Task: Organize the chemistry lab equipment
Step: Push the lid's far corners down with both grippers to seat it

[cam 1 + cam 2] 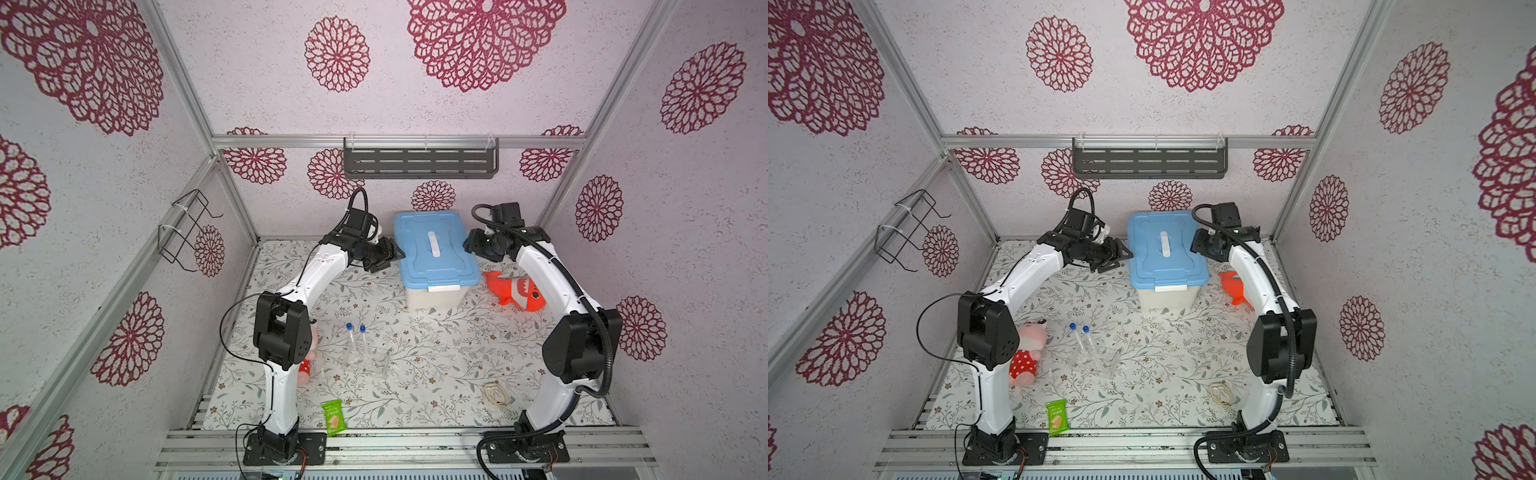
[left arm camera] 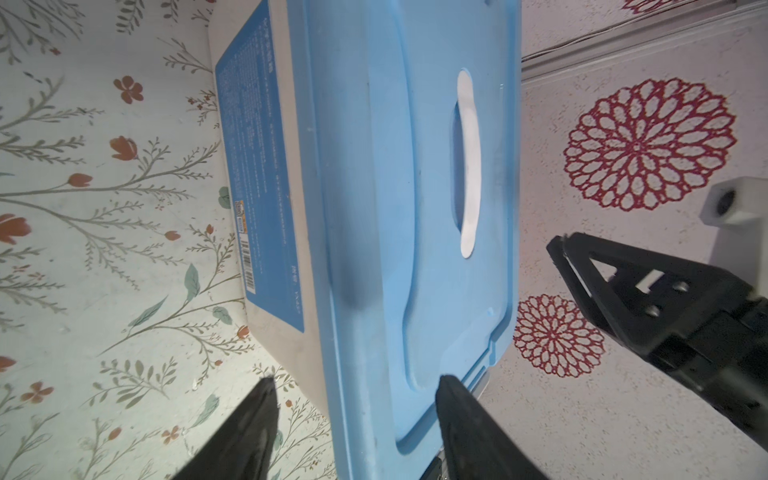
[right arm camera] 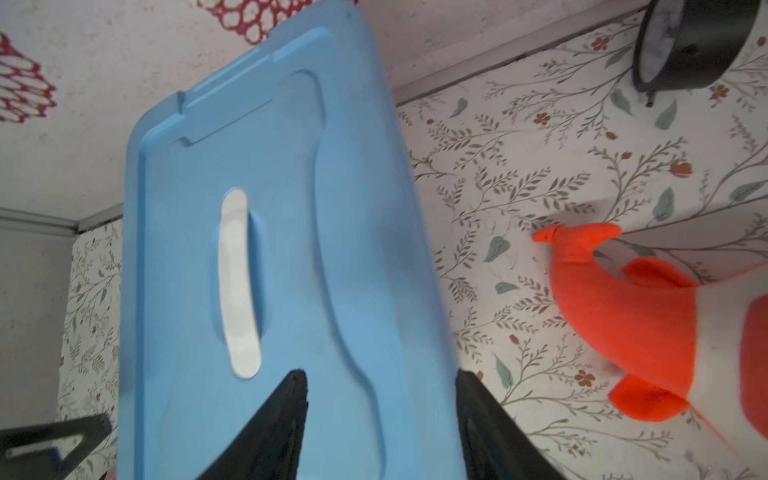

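Note:
Two clear tubes with blue caps [image 1: 356, 341] [image 1: 1080, 338] lie mid-table beside a cluster of clear glassware [image 1: 376, 360] [image 1: 1102, 360]. A white box with a blue lid [image 1: 432, 249] [image 1: 1165, 249] [image 2: 399, 199] [image 3: 291, 249] stands at the back. My left gripper [image 1: 397, 252] [image 1: 1121, 251] [image 2: 356, 380] is at the lid's left edge, open, with one finger above the lid and the other beside the box wall. My right gripper [image 1: 468, 245] [image 1: 1196, 245] [image 3: 380, 374] is open astride the lid's right edge. Neither holds anything.
An orange plush fish [image 1: 515, 293] [image 3: 631, 316] lies right of the box. A pink plush [image 1: 1027, 345] sits by the left arm, a green snack packet [image 1: 333, 417] at the front edge, a pale loop [image 1: 496, 392] front right. A slotted shelf [image 1: 419, 160] and a wire rack [image 1: 187, 230] hang on the walls.

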Motion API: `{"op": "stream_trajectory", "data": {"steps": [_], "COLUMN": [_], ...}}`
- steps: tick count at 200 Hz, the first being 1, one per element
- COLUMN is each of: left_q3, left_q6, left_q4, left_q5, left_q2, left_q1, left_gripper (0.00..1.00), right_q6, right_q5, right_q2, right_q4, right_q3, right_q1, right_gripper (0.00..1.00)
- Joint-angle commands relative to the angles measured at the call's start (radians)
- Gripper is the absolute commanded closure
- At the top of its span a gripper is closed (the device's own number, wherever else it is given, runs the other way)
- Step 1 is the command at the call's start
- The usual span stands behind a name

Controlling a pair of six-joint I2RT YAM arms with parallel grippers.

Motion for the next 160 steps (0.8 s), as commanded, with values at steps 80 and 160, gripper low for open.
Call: {"op": "stream_trajectory", "data": {"steps": [80, 160], "left_q3": [0.108, 0.006], "left_q6": [0.048, 0.019], "left_q4": [-0.012, 0.009], "left_q5": [0.09, 0.115], "left_q2": [0.111, 0.047], "left_q1": [-0.079, -0.17], "left_gripper": [0.38, 0.37], "right_q6": [-0.129, -0.213], "right_q5": [-0.371, -0.463], "right_q2": [0.173, 0.233], "right_q4": [0.282, 0.251], "right_q3": [0.063, 0.113], "right_q1": [-0.004, 0.043], "right_gripper": [0.44, 0.45]}}
